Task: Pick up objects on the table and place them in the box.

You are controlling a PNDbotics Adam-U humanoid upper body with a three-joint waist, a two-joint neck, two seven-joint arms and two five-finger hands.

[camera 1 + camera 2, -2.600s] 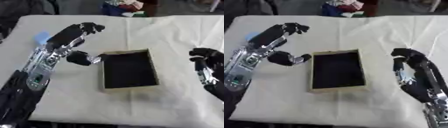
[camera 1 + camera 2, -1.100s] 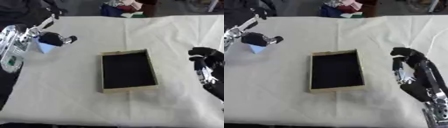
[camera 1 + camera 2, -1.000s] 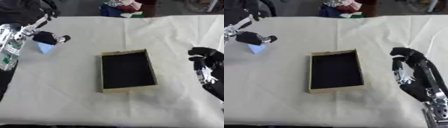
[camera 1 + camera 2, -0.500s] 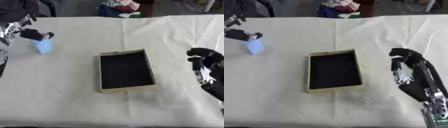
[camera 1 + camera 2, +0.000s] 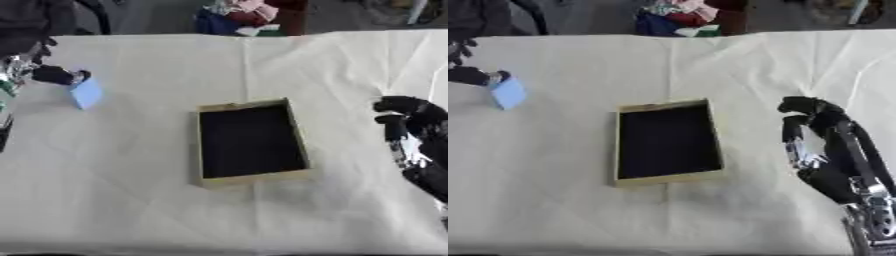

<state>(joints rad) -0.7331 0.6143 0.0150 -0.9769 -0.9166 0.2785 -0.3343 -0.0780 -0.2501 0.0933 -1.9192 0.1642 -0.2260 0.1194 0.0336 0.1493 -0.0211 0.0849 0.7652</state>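
We see a shallow tan cardboard box with a dark inside point(image 5: 252, 141) lying near the middle of the cream cloth-covered table point(image 5: 131, 190), with nothing visible inside it. Far to its left lies a small light-blue cube-like block point(image 5: 86, 93) — well apart from the box. Our left hand point(image 5: 45, 74) sits at the table's left edge, its dark fingertip touching the blue piece's upper corner; whether it grips, we cannot tell. Our right hand point(image 5: 820, 135) rests at the right — fingers curled, holding nothing.
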